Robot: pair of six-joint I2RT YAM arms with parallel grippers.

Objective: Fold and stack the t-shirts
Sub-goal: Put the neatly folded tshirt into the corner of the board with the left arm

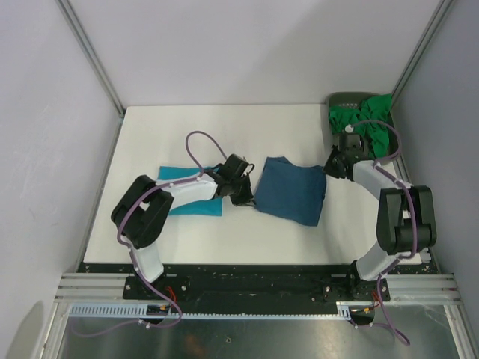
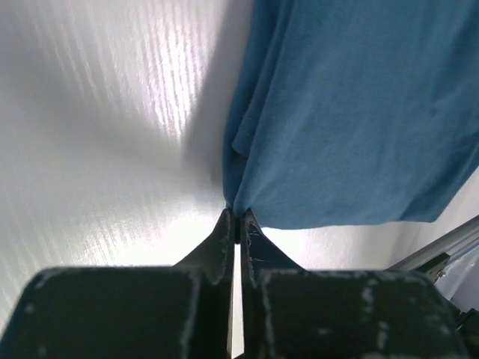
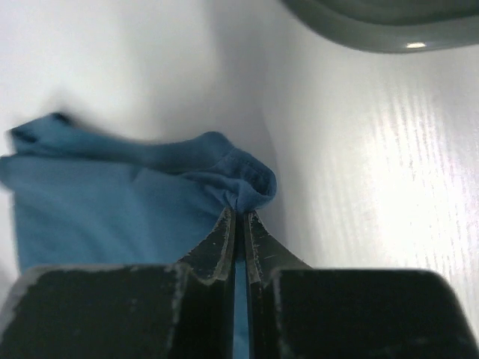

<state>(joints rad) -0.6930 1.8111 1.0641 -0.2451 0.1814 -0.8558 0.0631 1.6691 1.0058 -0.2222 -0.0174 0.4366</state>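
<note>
Both arms are reached low over table (image 1: 224,239) centre. L claw (image 2: 236,217) is clamped on dark blue t-shirt (image 1: 292,191) left edge, R claw (image 3: 241,213) on its bunched far-right corner.

Centre: dark blue t-shirt (image 1: 292,191); left gripper (image 1: 245,197), right gripper (image 1: 332,166) at opposite edges.

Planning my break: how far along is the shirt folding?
Done: the turquoise t-shirt looks folded flat on the left. In hand: the left pincer and right pincer are each shut on an edge of the dark blue t-shirt, partly folded. Left: the green t-shirts heaped in the grey tray, and stacking.
</note>
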